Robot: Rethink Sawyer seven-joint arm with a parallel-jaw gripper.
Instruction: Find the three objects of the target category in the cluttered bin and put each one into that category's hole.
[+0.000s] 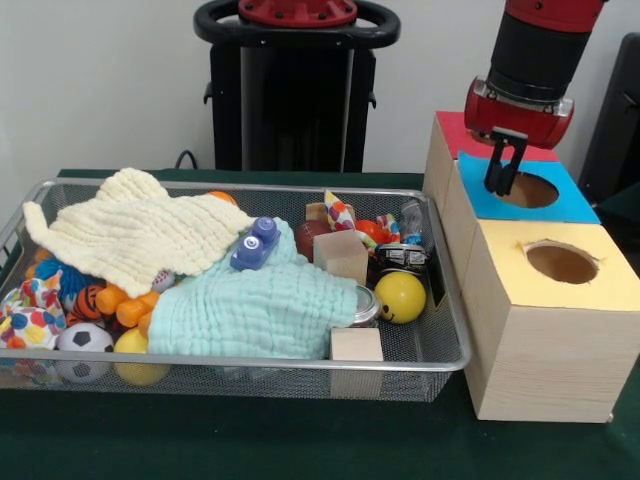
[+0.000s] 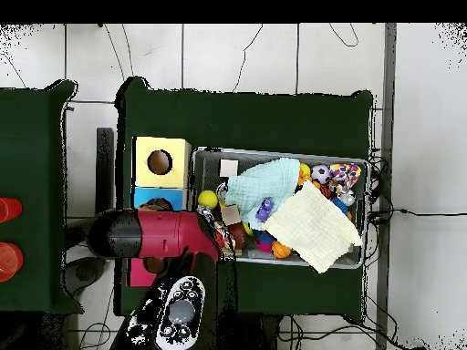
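The wire mesh bin [image 1: 250, 362] lies on the green table and also shows in the overhead view [image 2: 274, 151]. It is full of toys under two cloths. One dark can with a silver top [image 1: 402, 257] lies at the bin's right end, behind a yellow ball [image 1: 400, 296]. A second silver can end [image 1: 366, 305] peeks out from under the mint cloth [image 1: 265, 305]. My gripper [image 1: 503, 168] hangs outside the bin, right over the round hole [image 1: 530, 190] in the blue-topped box. I see nothing in it. In the overhead view the arm [image 2: 155, 234] hides it.
Three wooden boxes stand right of the bin: red top [image 1: 460, 132], blue top [image 1: 575, 205], yellow top with a hole [image 1: 561, 263]. A cream cloth [image 1: 130, 235], wooden cubes [image 1: 342, 255], balls and a blue toy [image 1: 255, 243] fill the bin.
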